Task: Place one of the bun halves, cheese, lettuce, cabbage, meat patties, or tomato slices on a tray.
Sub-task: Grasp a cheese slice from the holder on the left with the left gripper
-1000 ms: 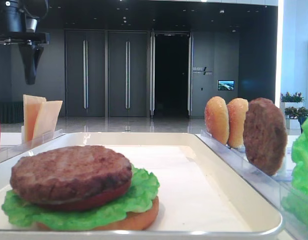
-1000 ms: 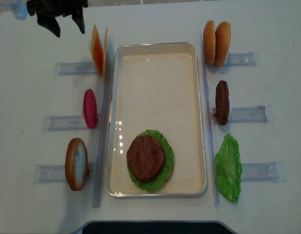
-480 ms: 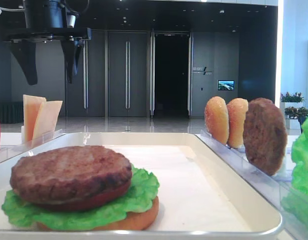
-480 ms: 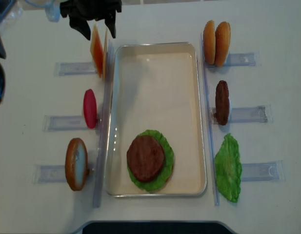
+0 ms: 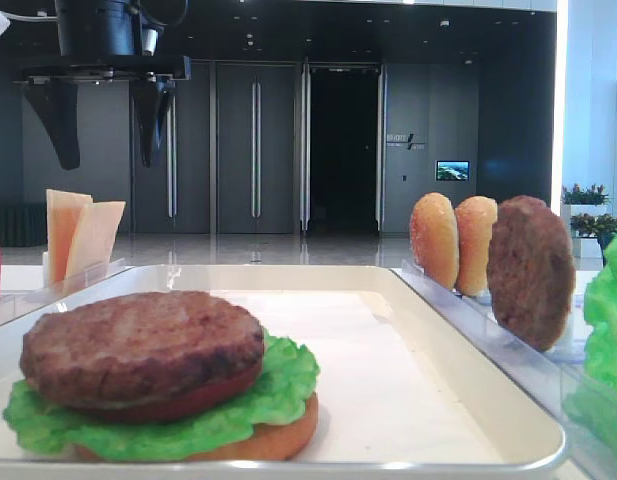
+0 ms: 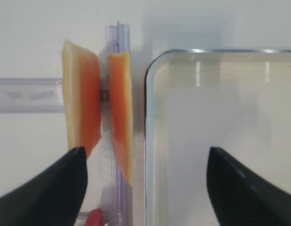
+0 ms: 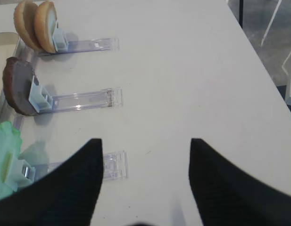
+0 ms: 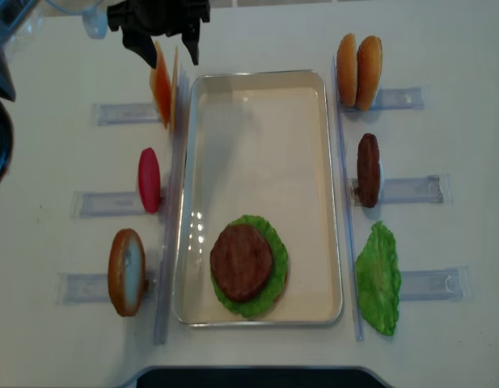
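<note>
A cream tray [image 8: 326,194] sits mid-table, holding one stack near its front end: bun half at the bottom, lettuce [image 8: 273,242], a red slice, and a patty [image 8: 242,262] on top; the rest of its liner is bare. Clear racks [image 8: 112,113] flank it. On the left stand two cheese slices [image 8: 162,85], a tomato slice [image 8: 149,179] and a bun half [image 8: 126,271]; on the right two bun halves [image 8: 358,61], a second patty [image 8: 368,170] and a loose lettuce leaf [image 8: 378,279]. Only the low front view shows the stack's layers edge-on; only the overhead view shows the whole layout. The left wrist view looks straight down on the cheese [image 6: 95,115], standing upright beside the tray corner. The left gripper [image 8: 164,44] hangs above the cheese with jaws wide, holding nothing. The right gripper [image 7: 144,181] hovers over bare table right of the racks, jaws also wide and empty.
</note>
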Robot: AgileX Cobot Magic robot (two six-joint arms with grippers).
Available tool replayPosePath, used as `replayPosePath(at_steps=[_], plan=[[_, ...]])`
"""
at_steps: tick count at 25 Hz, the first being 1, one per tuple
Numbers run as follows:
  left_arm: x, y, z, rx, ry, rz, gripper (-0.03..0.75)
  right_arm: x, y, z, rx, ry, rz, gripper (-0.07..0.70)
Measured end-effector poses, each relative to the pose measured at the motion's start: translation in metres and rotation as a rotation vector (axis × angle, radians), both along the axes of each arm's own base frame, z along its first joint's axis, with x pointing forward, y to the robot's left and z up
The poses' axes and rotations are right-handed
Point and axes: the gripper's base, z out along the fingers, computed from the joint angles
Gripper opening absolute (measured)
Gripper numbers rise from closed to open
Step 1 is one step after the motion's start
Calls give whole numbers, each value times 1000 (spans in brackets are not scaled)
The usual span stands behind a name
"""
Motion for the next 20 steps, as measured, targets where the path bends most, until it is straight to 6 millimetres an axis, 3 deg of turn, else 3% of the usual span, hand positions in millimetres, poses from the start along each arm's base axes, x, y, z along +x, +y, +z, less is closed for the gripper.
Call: replayPosePath(at_steps=[4,15,20], plan=[[2,0,-4,5,7,3,597,0,0,0,0,0,0,417],[12,-3,-41,39,71,-2,596,0,0,0,1,0,-1,417],[15,-2,-46,65,72,-9,505,0,0,0,1,0,-1,417]])
